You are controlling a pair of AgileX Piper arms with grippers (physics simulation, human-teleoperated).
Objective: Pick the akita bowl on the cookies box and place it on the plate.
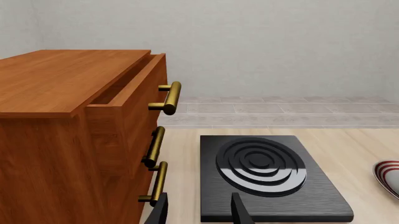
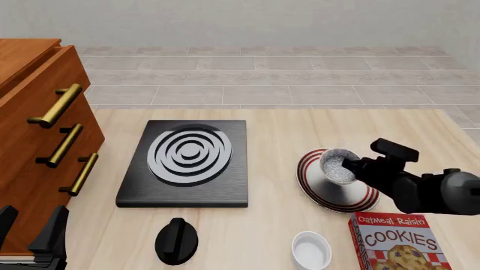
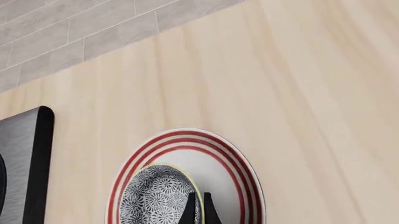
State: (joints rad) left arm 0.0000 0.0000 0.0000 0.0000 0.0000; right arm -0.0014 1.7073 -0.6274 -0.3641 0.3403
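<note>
The speckled akita bowl [image 2: 335, 166] hangs tilted just over the red-ringed plate [image 2: 358, 199], with my right gripper [image 2: 349, 166] shut on its rim. In the right wrist view the two fingers [image 3: 188, 208] pinch the near rim of the akita bowl [image 3: 153, 196] above the plate [image 3: 234, 170]. Whether the bowl touches the plate I cannot tell. The red cookies box [image 2: 401, 243] lies at the front right with nothing on top. My left gripper [image 2: 30, 226] stands open at the front left beside the cabinet; in its wrist view the left gripper [image 1: 199, 213] holds nothing.
A black stove [image 2: 188, 162] with white rings lies left of the plate. A wooden cabinet [image 2: 34, 129] with brass handles stands far left, its top drawer slightly open. A white ramekin [image 2: 311, 251] and a black knob-like object [image 2: 176, 241] sit near the front edge.
</note>
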